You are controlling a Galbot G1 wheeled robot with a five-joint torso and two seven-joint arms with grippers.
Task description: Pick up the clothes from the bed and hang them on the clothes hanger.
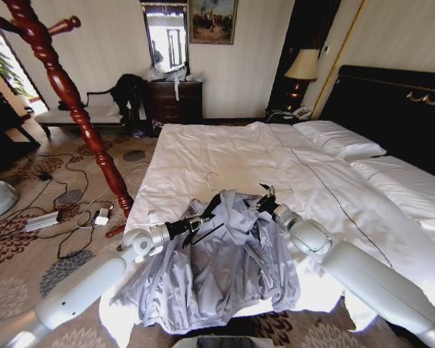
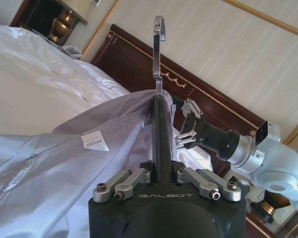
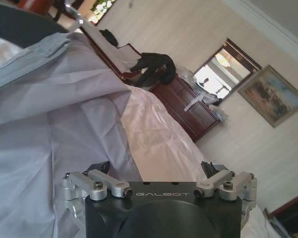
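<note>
Item: light grey jacket (image 1: 217, 268), lower centre of the head view, draped over the near edge of the bed (image 1: 225, 156) and only partly threaded on a black hanger (image 2: 159, 129) with its metal hook (image 2: 158, 34) free, presumably so it can go onto the wooden coat stand (image 1: 72, 101) at upper left. Left gripper (image 1: 203, 217) is clenched on the hanger's shoulder bar, carrying the load; right gripper (image 1: 267, 197) sits at the collar, released, jaws spread, apparently about to grasp fabric. Hanger's far arm is hidden under cloth; the stand's top is cut off.
</note>
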